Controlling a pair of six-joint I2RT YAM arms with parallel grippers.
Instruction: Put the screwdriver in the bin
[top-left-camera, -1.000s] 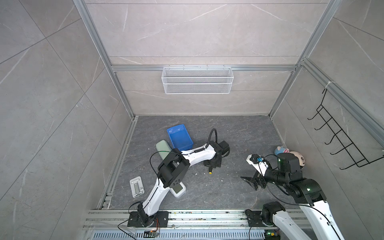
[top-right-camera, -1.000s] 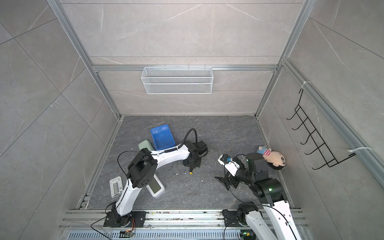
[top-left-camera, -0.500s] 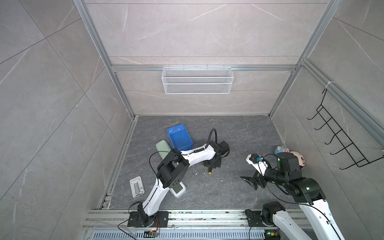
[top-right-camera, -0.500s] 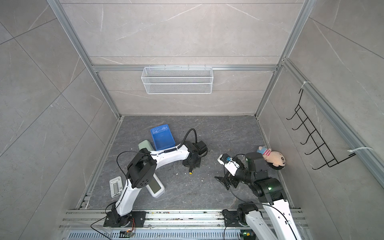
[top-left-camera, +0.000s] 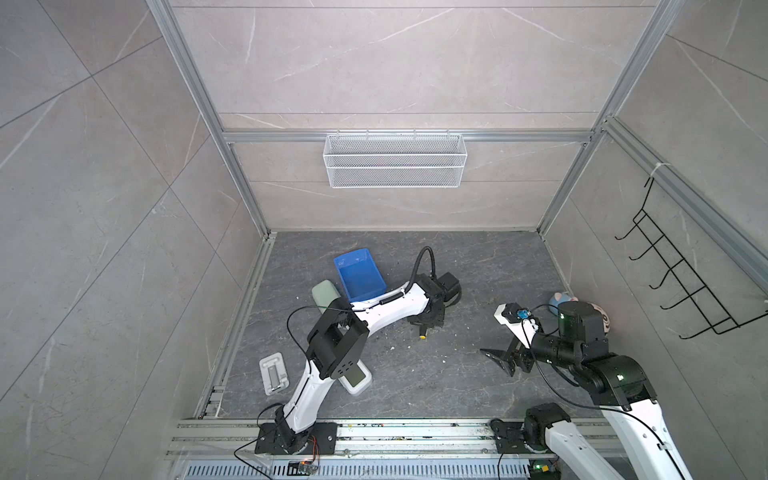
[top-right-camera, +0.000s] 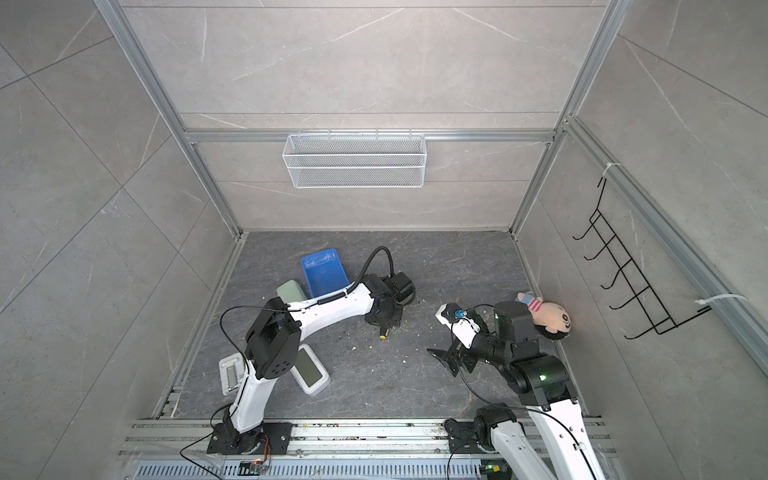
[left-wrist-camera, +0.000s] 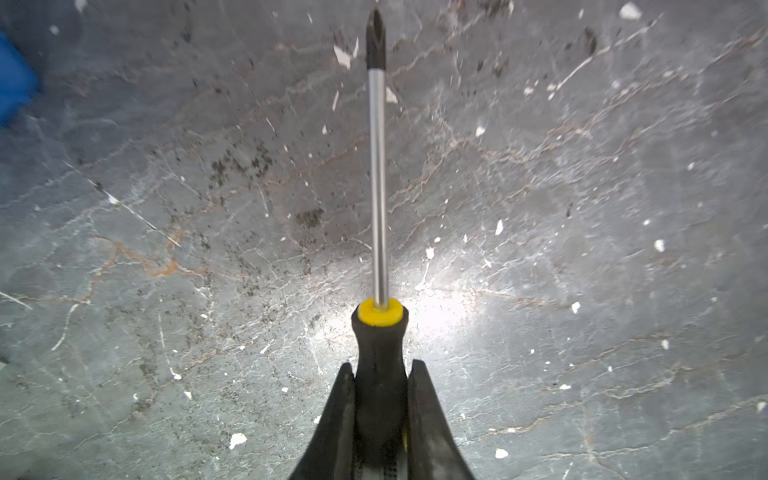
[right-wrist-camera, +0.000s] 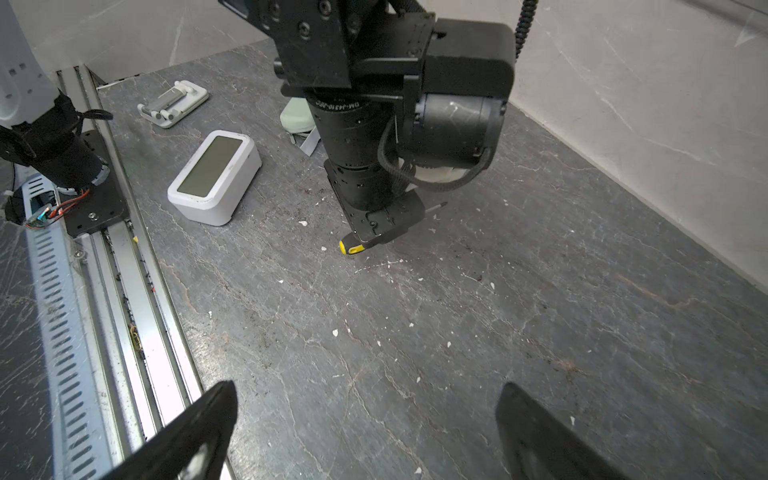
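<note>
The screwdriver (left-wrist-camera: 379, 345) has a black handle with a yellow collar and a thin metal shaft that points away from my wrist. My left gripper (left-wrist-camera: 381, 368) is shut on the handle, one finger on each side. In both top views this gripper (top-left-camera: 428, 326) (top-right-camera: 384, 325) points down at the floor's middle, and the yellow handle end (top-left-camera: 422, 336) (top-right-camera: 381, 336) sticks out toward the front. The tool lies level just above the floor (right-wrist-camera: 351, 248). The blue bin (top-left-camera: 359, 276) (top-right-camera: 324, 272) stands to the back left of that gripper, empty. My right gripper (top-left-camera: 498, 359) (right-wrist-camera: 368, 399) hangs open over bare floor.
A white clock (top-left-camera: 355, 380), a phone stand (top-left-camera: 274, 374) and a pale green case (top-left-camera: 325, 292) lie near the left arm. A plush doll (top-right-camera: 548, 318) sits by the right wall. A wire basket (top-left-camera: 395, 160) hangs on the back wall and a hook rack (top-left-camera: 685, 291) on the right wall.
</note>
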